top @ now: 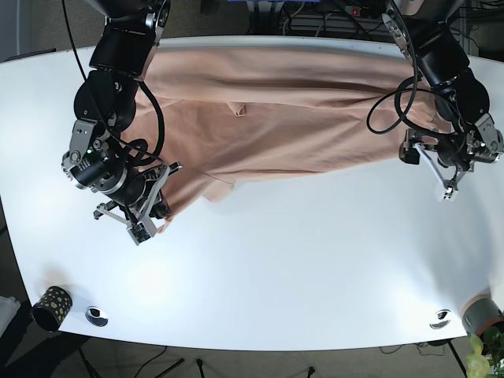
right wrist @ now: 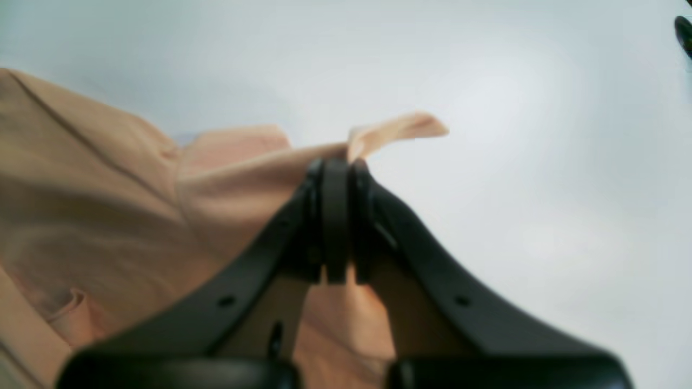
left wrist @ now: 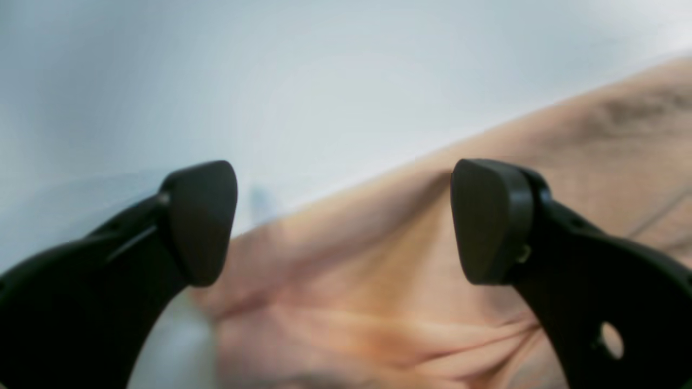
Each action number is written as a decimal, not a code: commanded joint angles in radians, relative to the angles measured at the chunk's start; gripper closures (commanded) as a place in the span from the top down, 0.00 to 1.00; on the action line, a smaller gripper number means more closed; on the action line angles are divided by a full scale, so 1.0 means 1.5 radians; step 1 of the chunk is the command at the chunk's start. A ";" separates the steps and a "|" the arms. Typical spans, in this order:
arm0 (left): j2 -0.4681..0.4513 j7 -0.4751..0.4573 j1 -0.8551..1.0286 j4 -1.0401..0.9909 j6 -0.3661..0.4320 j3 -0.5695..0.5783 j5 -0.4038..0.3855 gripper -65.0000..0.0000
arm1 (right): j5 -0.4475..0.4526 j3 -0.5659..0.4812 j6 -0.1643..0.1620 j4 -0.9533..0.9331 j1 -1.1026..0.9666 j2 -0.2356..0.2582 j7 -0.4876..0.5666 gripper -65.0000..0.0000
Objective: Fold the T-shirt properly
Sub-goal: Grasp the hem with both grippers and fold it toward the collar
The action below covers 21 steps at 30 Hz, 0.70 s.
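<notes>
A peach T-shirt (top: 276, 118) lies spread across the far half of the white table (top: 299, 268). My right gripper (right wrist: 335, 167), on the left of the base view (top: 153, 216), is shut on a corner of the shirt (right wrist: 108, 205); a small flap of cloth sticks out past the fingertips. My left gripper (left wrist: 343, 221) is open and empty, its fingers (left wrist: 203, 221) spread just over the shirt's edge (left wrist: 378, 259). In the base view it hangs at the shirt's right end (top: 445, 181).
A black dotted cup (top: 51, 303) and a small round metal piece (top: 96, 315) stand at the front left corner. Another round piece (top: 439, 319) and a potted plant (top: 482, 319) are at the front right. Cables hang from both arms.
</notes>
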 commanded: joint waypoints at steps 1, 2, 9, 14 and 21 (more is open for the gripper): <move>-0.011 -0.015 -0.019 0.008 -0.001 0.020 -0.007 0.90 | 0.009 0.003 -0.001 0.031 0.010 0.006 0.004 0.00; -0.011 -0.019 -0.019 0.008 -0.001 0.035 -0.006 0.90 | 0.009 0.003 -0.001 0.036 0.008 0.006 0.002 0.00; -0.015 -0.027 -0.014 0.006 -0.001 0.127 -0.006 0.80 | 0.009 0.003 -0.001 0.064 -0.004 0.006 0.000 0.00; -0.016 -0.026 -0.013 0.006 -0.001 0.143 -0.005 0.47 | 0.009 0.004 -0.001 0.093 -0.011 0.006 0.000 0.00; -0.016 -0.026 -0.013 0.006 -0.001 0.146 -0.005 0.01 | 0.009 0.005 -0.001 0.101 -0.012 0.006 -0.001 0.00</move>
